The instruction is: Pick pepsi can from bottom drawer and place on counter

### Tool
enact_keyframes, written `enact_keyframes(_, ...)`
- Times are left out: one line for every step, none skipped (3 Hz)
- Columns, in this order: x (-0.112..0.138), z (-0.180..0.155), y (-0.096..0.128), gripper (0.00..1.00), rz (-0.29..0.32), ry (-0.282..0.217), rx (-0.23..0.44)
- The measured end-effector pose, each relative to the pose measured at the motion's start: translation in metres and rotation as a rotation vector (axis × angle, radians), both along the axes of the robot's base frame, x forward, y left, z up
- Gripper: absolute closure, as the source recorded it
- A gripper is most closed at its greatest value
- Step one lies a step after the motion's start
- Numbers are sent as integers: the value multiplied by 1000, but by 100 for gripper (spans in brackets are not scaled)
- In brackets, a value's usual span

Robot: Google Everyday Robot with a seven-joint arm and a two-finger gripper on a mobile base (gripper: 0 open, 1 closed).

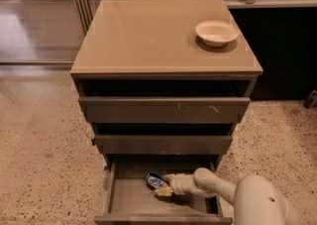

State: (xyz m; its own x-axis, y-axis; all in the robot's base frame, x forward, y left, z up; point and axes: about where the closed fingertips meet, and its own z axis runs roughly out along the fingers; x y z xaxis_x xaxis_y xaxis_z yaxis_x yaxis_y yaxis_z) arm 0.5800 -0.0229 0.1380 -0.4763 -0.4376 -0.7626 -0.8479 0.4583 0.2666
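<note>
We see the counter [148,35] far above the pincer. The bottom drawer [128,200] stands pulled out, all around it. A white bowl [216,32] sits high up to its right. The pincer [165,185] is spread open, clamping nothing. The pepsi can [154,181] lies at its left, one end between the tips.

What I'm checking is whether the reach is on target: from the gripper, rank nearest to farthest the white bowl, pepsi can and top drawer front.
From the gripper, down in the bottom drawer:
1. pepsi can, right at its tip.
2. top drawer front, higher up the cabinet.
3. white bowl, on the counter, back right.
</note>
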Motion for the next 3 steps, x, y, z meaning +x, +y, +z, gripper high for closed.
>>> enact_keyframes(0,0,0,62,0,0,0)
enact_keyframes(0,0,0,85,0,0,0)
enact_keyframes(0,0,0,100,0,0,0)
